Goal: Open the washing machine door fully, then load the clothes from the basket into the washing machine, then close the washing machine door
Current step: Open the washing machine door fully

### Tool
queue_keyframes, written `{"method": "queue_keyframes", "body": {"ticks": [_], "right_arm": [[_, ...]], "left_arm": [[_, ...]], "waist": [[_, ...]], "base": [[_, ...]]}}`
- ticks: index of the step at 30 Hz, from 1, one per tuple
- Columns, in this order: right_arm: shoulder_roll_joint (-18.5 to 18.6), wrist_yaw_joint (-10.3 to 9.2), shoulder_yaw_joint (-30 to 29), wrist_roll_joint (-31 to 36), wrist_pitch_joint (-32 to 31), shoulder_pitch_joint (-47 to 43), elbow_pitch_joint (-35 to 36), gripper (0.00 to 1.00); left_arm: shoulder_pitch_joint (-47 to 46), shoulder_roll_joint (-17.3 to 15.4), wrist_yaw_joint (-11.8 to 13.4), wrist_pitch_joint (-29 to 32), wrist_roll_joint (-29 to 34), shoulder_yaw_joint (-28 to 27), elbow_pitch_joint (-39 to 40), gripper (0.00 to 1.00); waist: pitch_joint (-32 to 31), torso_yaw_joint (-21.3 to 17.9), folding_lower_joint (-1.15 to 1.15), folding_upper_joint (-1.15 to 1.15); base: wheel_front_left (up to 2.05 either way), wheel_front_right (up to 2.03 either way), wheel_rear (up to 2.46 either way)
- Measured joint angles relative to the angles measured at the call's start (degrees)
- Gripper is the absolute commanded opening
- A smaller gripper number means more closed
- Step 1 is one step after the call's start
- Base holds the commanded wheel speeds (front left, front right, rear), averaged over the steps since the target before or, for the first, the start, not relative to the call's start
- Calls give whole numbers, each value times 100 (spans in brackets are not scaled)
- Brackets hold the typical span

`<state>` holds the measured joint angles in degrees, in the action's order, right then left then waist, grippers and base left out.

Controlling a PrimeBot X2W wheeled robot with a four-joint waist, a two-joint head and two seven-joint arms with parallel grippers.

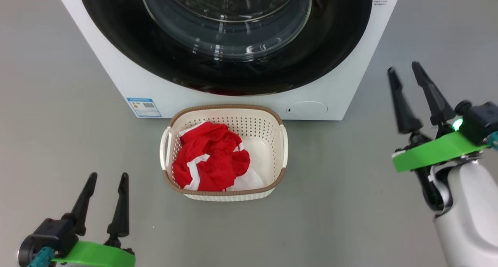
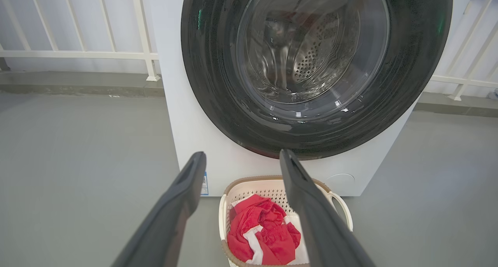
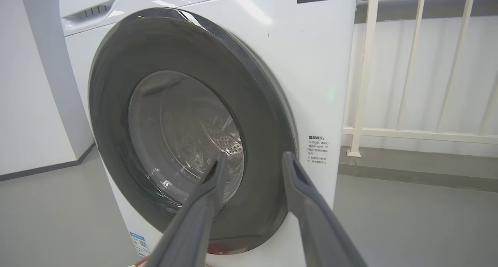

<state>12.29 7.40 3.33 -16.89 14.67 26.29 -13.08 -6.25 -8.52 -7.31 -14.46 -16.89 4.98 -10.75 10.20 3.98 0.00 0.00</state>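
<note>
The white washing machine (image 1: 241, 99) stands ahead, its round glossy black door (image 1: 334, 45) lying flat against the front. On the floor before it sits the cream basket (image 1: 225, 195) holding the red and white clothes (image 1: 210, 158). My left gripper (image 1: 107, 179) hangs open at the lower left, well short of the basket. My right gripper (image 1: 404, 70) is raised at the right, level with the machine's right side, its fingers apart with nothing between them. The right wrist view shows the door (image 3: 256, 115) close in front of that gripper (image 3: 253, 160). The left wrist view shows the basket (image 2: 342, 204) beyond the left gripper (image 2: 243, 158).
Grey floor (image 1: 58, 123) lies on both sides of the machine. A white railing (image 3: 408, 130) runs behind it on the right, and a railing (image 2: 78, 55) also runs behind on the left. A blue label (image 1: 143, 106) and a round filter cap (image 1: 309, 108) mark the machine's lower front.
</note>
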Motion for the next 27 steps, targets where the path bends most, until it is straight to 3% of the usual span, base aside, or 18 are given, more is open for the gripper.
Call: {"method": "queue_keyframes", "body": {"ticks": [2,4,11,16,21,23,27], "right_arm": [[65,0,-19,-111,1,107,5,29],[120,0,-47,-266,4,231,8,0],[290,0,-165,-1224,5,666,-97,0],[571,0,-219,-2262,-69,1073,-450,0],[804,0,-224,-3160,-430,1583,-755,0],[843,0,-359,-3821,-744,1823,-996,0],[1020,0,-458,-4522,-1310,2120,-1391,0]], "left_arm": [[-2,-3,0,0,-22,4,13,100],[-23,-5,0,1,-45,14,21,100],[-143,-24,0,0,-57,35,100,100],[-313,-27,0,0,-98,32,211,100],[-412,-26,0,0,-109,2,246,100],[-486,-18,0,0,-114,-35,279,100],[-526,7,0,0,-114,-77,314,100]], "waist": [[47,11,0,0],[97,20,0,0],[282,54,0,0],[500,107,0,0],[726,174,0,0],[830,223,0,0],[939,286,0,0]], "base": [[0,0,0],[0,0,0],[0,0,0],[0,0,0],[0,0,0],[0,0,0],[0,0,0]]}}
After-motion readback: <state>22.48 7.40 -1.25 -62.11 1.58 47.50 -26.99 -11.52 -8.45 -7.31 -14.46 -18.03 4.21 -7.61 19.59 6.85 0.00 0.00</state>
